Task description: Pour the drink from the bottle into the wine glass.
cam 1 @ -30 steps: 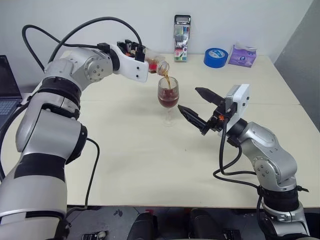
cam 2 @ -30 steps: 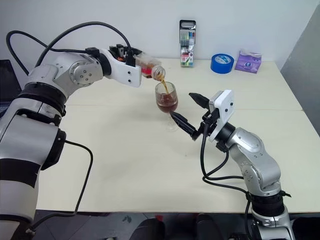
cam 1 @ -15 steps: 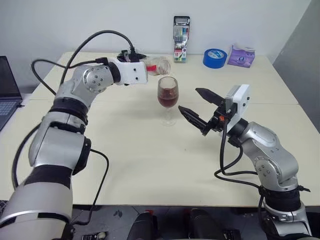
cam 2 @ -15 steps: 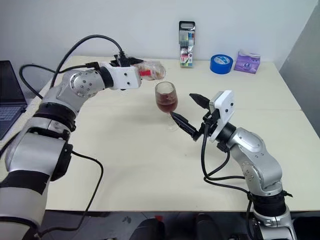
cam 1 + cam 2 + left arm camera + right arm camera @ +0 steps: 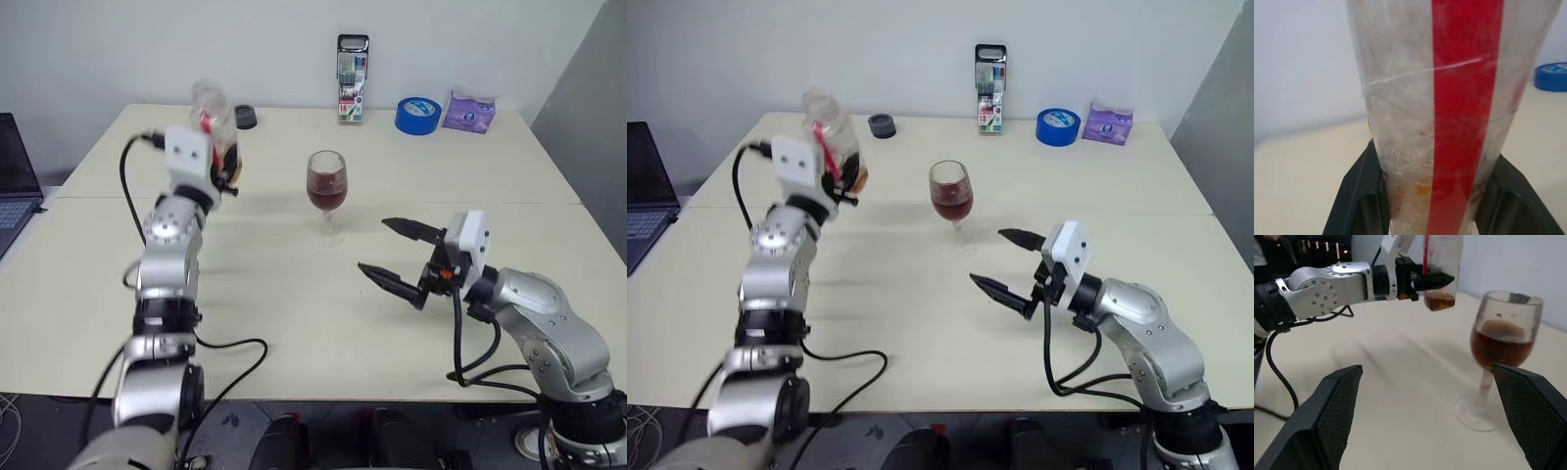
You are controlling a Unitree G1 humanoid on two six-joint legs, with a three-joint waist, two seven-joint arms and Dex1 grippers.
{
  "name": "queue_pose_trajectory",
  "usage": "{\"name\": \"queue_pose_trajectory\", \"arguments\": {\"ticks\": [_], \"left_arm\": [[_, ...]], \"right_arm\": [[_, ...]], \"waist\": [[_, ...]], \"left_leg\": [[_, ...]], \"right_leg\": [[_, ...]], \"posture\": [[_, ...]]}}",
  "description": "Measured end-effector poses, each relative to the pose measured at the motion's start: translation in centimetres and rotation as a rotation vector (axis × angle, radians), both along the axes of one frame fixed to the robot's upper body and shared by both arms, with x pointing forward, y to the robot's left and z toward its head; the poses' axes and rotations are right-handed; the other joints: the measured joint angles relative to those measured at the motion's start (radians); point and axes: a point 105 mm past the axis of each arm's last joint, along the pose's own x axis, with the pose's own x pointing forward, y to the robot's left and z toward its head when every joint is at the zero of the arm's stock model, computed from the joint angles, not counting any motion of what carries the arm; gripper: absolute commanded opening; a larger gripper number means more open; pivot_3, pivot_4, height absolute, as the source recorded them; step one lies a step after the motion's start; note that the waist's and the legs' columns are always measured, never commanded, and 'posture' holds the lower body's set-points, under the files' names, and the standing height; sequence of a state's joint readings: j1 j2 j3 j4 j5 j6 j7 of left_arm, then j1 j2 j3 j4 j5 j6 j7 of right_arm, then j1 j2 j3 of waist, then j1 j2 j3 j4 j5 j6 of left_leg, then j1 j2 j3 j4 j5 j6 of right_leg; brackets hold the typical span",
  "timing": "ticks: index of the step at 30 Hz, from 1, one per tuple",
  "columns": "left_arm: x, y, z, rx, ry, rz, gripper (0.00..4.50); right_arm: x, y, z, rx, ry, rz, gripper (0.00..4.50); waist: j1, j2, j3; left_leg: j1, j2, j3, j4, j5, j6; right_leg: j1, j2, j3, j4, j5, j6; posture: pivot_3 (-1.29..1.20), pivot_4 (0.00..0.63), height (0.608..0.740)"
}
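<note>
Upright now, the bottle [image 5: 214,125] sits clamped in the left gripper [image 5: 221,168], whose black fingers [image 5: 1359,196] close on its lower body from both sides; a little of the drink [image 5: 1439,299] lies in its bottom, and its open neck points up. It is held clear above the table [image 5: 294,323]. From that gripper the wine glass [image 5: 326,195] stands on the table at about three o'clock and a little lower in the head view, well apart from the bottle, its bowl about half full of dark reddish-brown liquid. The right gripper [image 5: 397,258] hangs over the table with its fingers spread wide and nothing between them; the glass lies at about eleven o'clock from it, near but not touching.
</note>
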State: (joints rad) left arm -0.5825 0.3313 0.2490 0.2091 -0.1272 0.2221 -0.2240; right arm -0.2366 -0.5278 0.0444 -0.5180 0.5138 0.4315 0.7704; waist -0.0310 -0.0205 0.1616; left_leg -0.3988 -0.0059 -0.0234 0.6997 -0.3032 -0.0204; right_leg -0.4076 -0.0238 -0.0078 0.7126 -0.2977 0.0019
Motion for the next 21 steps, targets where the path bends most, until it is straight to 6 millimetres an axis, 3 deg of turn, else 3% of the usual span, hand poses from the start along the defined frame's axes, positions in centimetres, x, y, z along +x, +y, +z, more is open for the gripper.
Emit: {"name": "queue_pose_trajectory", "arguments": {"ticks": [4,8,17,21], "left_arm": [[-1.9,0.9,-2.7,-0.159,0.034,0.029,1.68],[-3.1,1.6,-5.3,-0.164,0.087,0.043,1.68],[-3.7,2.1,-7.5,-0.135,0.123,0.06,1.68],[-3.4,2.0,-7.6,-0.14,0.12,0.045,3.0]], "right_arm": [[-0.1,0.4,0.2,0.003,-0.015,0.027,4.5],[0.0,0.4,0.1,0.003,-0.01,0.03,4.5],[0.1,0.4,0.2,0.005,-0.011,0.025,4.5],[0.1,0.4,0.2,0.009,-0.01,0.021,4.5]], "waist": [[0.001,-0.001,-0.001],[0.004,-0.002,-0.001],[0.006,-0.002,-0.001],[0.006,-0.002,-0.001]], "left_leg": [[0.003,0.0,0.0,0.0,0.0,0.0],[0.003,0.0,-0.001,0.0,0.0,0.0],[0.003,0.0,0.0,0.0,-0.001,0.001],[0.003,0.0,0.0,0.0,-0.001,0.001]], "right_leg": [[0.003,0.0,0.0,0.001,0.0,0.0],[0.003,0.0,0.0,0.0,0.0,0.0],[0.003,0.0,0.0,0.0,0.0,0.0],[0.003,0.0,0.0,0.0,0.0,0.0]], "posture": [[0.0,0.15,0.74],[0.0,0.15,0.74],[0.0,0.15,0.74],[0.0,0.15,0.74]]}}
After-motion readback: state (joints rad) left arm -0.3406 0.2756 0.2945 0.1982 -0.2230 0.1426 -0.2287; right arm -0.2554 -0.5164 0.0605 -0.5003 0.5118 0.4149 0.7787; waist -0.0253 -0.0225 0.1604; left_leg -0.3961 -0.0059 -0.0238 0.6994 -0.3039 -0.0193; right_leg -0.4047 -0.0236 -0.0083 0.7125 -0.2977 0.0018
